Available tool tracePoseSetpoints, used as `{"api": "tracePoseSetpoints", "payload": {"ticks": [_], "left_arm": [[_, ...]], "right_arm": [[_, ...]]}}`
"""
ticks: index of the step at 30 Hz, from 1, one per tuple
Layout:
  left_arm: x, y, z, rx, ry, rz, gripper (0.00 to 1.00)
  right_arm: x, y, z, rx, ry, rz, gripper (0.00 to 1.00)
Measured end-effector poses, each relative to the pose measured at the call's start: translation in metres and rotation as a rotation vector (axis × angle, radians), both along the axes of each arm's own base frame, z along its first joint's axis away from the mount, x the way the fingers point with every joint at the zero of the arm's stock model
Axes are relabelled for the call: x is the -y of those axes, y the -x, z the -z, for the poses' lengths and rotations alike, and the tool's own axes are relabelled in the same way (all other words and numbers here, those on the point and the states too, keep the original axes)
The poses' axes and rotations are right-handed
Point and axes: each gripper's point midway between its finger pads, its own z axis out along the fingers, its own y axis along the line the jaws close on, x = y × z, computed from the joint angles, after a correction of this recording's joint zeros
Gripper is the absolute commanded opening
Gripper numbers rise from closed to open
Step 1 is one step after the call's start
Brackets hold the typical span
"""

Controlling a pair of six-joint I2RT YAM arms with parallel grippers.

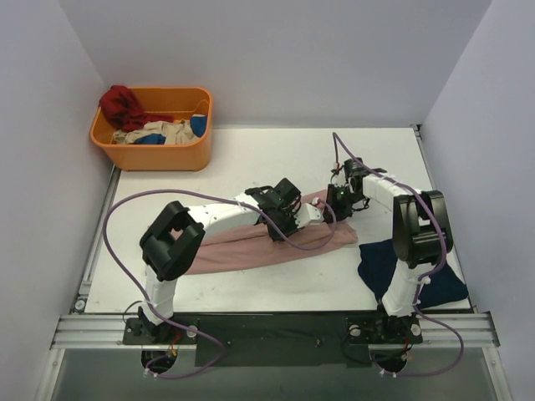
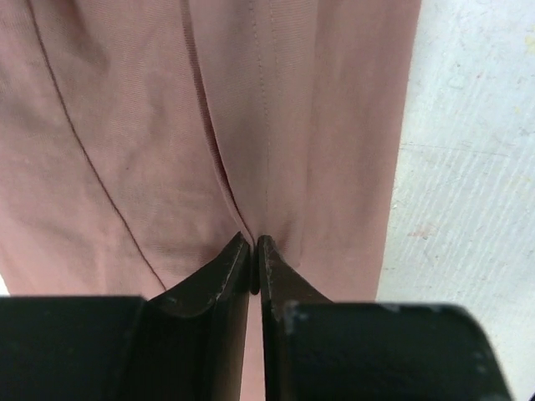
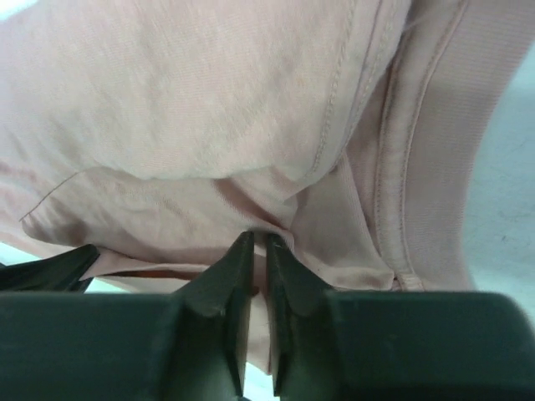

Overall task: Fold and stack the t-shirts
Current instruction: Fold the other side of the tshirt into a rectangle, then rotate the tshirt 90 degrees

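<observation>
The left gripper [image 2: 253, 246] pinches a fold of the dusty-pink t-shirt [image 2: 167, 125], with white table [image 2: 468, 209] at its right.

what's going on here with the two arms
Both arms are on the pink t-shirt, which lies as a long strip across the table. The left gripper and the right gripper are each pinched shut on its cloth toward its right end. The navy t-shirt lies bunched at the near right, untouched; an orange basket of other clothes sits at the far left.
</observation>
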Motion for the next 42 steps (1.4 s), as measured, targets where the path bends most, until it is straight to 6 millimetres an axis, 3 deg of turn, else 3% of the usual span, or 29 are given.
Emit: {"api": "tracePoseSetpoints", "payload": {"ticks": [1,2,6,9,11,14,16,19,23,27,29,33,38,42], "left_arm": [[-0.001,0.0,0.001,0.002,-0.006,-0.003,0.23],[-0.001,-0.001,0.002,0.007,-0.009,-0.004,0.26],[-0.004,-0.006,0.003,0.035,-0.027,-0.018,0.49],[-0.006,-0.01,0.003,0.051,-0.04,-0.03,0.56],[-0.007,-0.01,0.002,0.051,-0.048,-0.033,0.59],[-0.006,-0.01,-0.005,0.044,-0.049,-0.035,0.63],[-0.004,-0.011,-0.012,0.035,-0.041,-0.032,0.64],[-0.001,-0.008,-0.024,-0.002,-0.014,-0.016,0.64],[-0.01,-0.003,-0.031,-0.044,-0.004,-0.017,0.63],[-0.022,-0.006,-0.032,-0.079,0.007,-0.047,0.59],[-0.035,-0.011,-0.032,-0.098,0.007,-0.083,0.58],[-0.072,-0.031,-0.033,-0.101,-0.008,-0.202,0.5],[-0.141,-0.052,-0.033,-0.076,-0.057,-0.385,0.45],[-0.201,-0.052,-0.031,-0.054,-0.137,-0.525,0.48]], "right_arm": [[0.0,-0.002,-0.001,0.005,0.002,0.003,0.3],[0.0,-0.005,-0.002,0.012,0.004,0.007,0.37],[0.002,-0.02,-0.01,0.059,0.02,0.013,0.44],[0.008,-0.028,-0.018,0.099,0.058,0.027,0.44],[0.014,-0.031,-0.028,0.131,0.089,0.038,0.32],[0.016,-0.033,-0.052,0.205,0.103,0.028,0.06],[0.01,-0.031,-0.069,0.254,0.091,0.01,0.0],[-0.014,-0.015,-0.079,0.273,0.038,-0.048,0.0],[-0.034,0.015,-0.053,0.173,-0.015,-0.085,0.0],[-0.016,0.034,-0.008,0.022,0.01,-0.009,0.0],[-0.01,0.036,0.006,-0.036,0.008,0.023,0.0],[-0.011,0.025,0.0,-0.023,-0.01,0.042,0.0],[-0.002,0.013,-0.029,0.065,0.037,0.067,0.0],[0.02,0.024,-0.057,0.125,0.14,0.126,0.0]]}}
